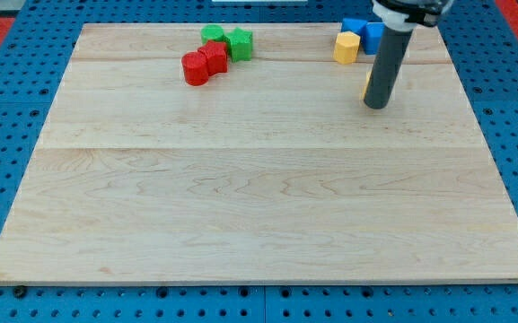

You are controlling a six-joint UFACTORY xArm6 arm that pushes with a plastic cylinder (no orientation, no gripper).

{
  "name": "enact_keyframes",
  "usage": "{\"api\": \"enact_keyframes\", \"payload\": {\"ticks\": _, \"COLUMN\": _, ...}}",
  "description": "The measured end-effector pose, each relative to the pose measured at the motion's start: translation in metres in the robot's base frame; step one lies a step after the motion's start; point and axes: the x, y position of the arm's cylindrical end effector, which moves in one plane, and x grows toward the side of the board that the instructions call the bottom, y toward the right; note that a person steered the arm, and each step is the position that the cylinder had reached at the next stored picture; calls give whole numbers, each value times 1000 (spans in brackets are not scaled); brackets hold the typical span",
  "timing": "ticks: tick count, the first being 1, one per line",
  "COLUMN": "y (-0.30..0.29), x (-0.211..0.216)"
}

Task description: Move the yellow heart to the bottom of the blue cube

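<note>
My tip (pixel 377 106) rests on the board at the view's upper right. A thin yellow-orange sliver of a block (pixel 366 84) shows at the rod's left edge, just above the tip; the rod hides most of it and its shape cannot be made out. A yellow block (pixel 346 47) of roughly hexagonal look sits above and left of the tip. It touches a blue block (pixel 355 27) at the board's top edge. A second blue piece (pixel 373 36) lies right beside it, partly behind the rod.
Two red blocks (pixel 196 68) (pixel 214 58) and two green blocks (pixel 212 35) (pixel 239 43) cluster at the view's top, left of centre. The wooden board (pixel 259 197) lies on a blue pegboard surface.
</note>
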Motion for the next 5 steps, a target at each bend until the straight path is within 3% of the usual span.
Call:
{"api": "enact_keyframes", "payload": {"ticks": 3, "y": -25, "x": -72}}
{"api": "enact_keyframes", "payload": {"ticks": 5, "y": -28, "x": -71}}
